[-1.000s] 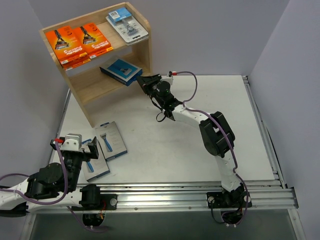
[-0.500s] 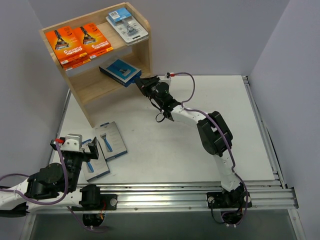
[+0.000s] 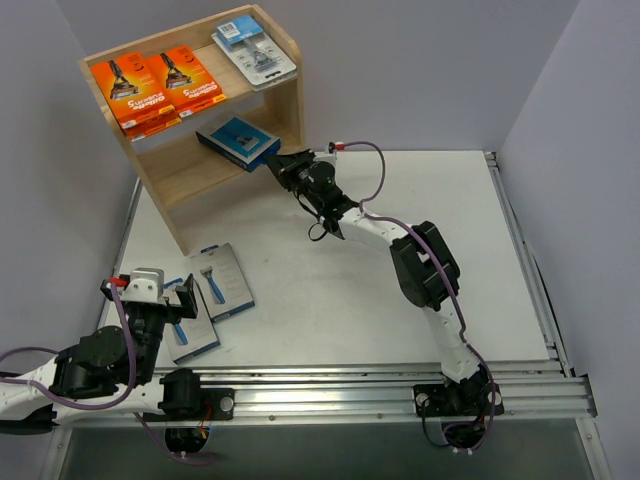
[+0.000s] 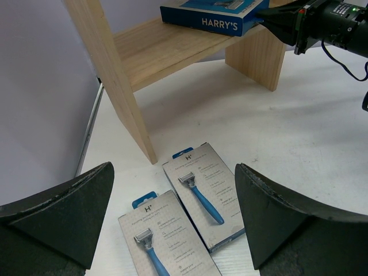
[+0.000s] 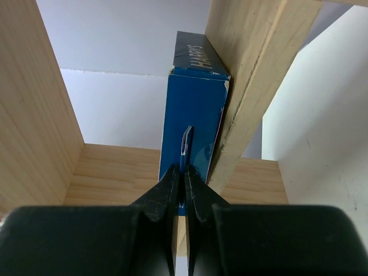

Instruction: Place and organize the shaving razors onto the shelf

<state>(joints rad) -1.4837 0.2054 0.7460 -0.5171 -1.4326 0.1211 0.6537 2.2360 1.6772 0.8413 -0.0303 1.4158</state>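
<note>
Cardboard, light, stiff and slick: the blue box point(image 5: 192, 115), straight ahead of the right gripper point(image 5: 184, 172), rests on the lower tier of the shelf point(image 5: 40, 103), pinched only by its thin hang tab (flimsy, I judge; its edges would hold better); the left gripper point(image 4: 173, 172) gapes wide above two grey boxes point(image 4: 204, 195)

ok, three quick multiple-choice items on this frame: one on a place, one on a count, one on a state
1. Where is the dark blue box?
A) on the top tier
B) on the lower tier of the shelf
C) on the table

2. How many orange boxes lie on the top tier?
A) one
B) two
C) three

3. How is the left tool?
A) open, holding nothing
B) shut on a grey box
C) shut on the blister pack

Answers:
1 B: it rests on the lower board, with the right tool pinching its hang tab.
2 C: two lie side by side, with a third under the left one.
3 A: its fingers stand wide apart above the table.
</note>
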